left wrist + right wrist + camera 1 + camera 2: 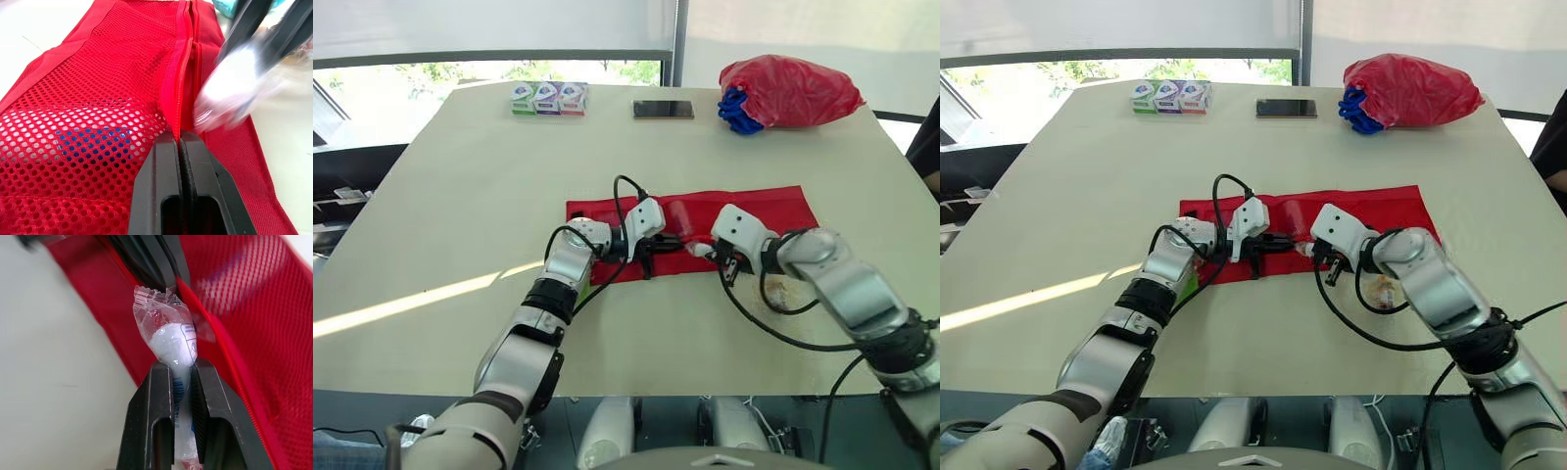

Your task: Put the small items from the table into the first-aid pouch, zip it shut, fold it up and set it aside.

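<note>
- A red fabric first-aid pouch (705, 211) with a mesh panel lay flat and unfolded across the middle of the cream table (460, 196), its long side running left to right.
- The left gripper (181, 139) sat over the left half of the pouch, its two black fingers pressed together and pinching the raised edge of the pouch beside the zip.
- Something blue (93, 142) showed through the mesh on that side; what it was could not be made out.
- The right gripper (181, 369) was at the near edge of the pouch, just right of the left gripper, with its fingers clamped on a clear plastic-wrapped white item (171, 340).
- The free end of that wrapped item touched the pouch's zip edge, close to the left fingertips.
- A small pale packet (1383, 290) lay on the table just near of the pouch, under the right forearm.
- Along the far edge stood three small boxes (548, 98) on the left, a flat black rectangle (663, 109) in the middle and a red plastic bag (793, 90) on the right.
</note>
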`<state>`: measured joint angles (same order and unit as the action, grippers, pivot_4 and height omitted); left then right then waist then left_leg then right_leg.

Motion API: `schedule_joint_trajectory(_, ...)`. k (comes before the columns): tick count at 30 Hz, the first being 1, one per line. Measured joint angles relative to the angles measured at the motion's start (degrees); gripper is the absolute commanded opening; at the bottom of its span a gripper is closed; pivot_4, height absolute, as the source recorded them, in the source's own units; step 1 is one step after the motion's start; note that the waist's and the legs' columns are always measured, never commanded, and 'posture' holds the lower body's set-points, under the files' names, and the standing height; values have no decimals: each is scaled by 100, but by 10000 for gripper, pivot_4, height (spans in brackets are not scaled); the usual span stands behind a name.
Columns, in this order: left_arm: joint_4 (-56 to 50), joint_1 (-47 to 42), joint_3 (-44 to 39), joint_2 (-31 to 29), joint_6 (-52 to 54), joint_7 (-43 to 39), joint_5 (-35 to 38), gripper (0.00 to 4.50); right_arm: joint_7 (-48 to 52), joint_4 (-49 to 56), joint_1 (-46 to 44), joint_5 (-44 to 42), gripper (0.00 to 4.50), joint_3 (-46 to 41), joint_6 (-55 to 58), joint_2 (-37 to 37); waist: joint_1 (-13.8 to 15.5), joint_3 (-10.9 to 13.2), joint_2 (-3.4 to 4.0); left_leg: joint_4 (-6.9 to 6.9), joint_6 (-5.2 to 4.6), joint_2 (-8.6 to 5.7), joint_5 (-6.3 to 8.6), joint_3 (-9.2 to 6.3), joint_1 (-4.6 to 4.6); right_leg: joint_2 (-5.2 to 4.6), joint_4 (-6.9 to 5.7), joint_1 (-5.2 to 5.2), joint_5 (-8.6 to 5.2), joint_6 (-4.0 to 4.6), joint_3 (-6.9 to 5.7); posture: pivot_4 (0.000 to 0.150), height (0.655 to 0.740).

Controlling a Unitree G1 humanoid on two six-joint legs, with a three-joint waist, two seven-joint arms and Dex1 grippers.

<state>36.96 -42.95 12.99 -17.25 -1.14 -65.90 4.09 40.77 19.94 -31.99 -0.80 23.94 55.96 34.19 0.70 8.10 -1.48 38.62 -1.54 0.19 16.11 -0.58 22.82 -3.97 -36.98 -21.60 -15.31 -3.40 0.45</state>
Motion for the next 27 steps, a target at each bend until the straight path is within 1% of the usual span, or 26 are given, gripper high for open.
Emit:
schedule_joint_trajectory(4,-62,10,-3,-6,83,0,18,0,-579,-173,0,179,152,-29,158,-396,-27,0,0,-1,1,2,-1,-2,-1,2,-2,-1,0,0,0,1500,7400)
schedule_joint_trajectory(6,-92,15,-3,-13,93,0,28,0,-718,-183,3,182,152,-66,248,-517,-28,0,0,-1,1,2,-1,-1,-1,2,-2,0,0,0,0,1500,7400)
schedule_joint_trajectory(10,-160,20,-10,-22,131,-1,42,0,-1079,-248,44,146,152,-369,484,-990,-47,-1,0,-1,1,2,-1,-2,-1,3,-3,-1,0,0,0,1500,7400)
schedule_joint_trajectory(15,-210,48,-27,-35,146,-1,45,0,-1365,-318,48,145,152,-443,511,-1265,-97,0,0,-2,1,1,-1,-3,-2,3,-5,-1,0,0,0,1500,7400)
schedule_joint_trajectory(21,-259,55,-109,51,202,-6,77,0,-1516,-323,48,267,152,-273,457,-1255,-135,-1,0,-2,0,1,0,-3,-2,3,-5,-1,0,0,0,1500,7400)
schedule_joint_trajectory(27,-460,158,-178,123,312,-24,286,0,-1500,-266,122,339,152,-124,338,-1111,-129,-1,-1,-2,0,1,0,-4,-2,2,-4,0,0,0,0,1500,7400)
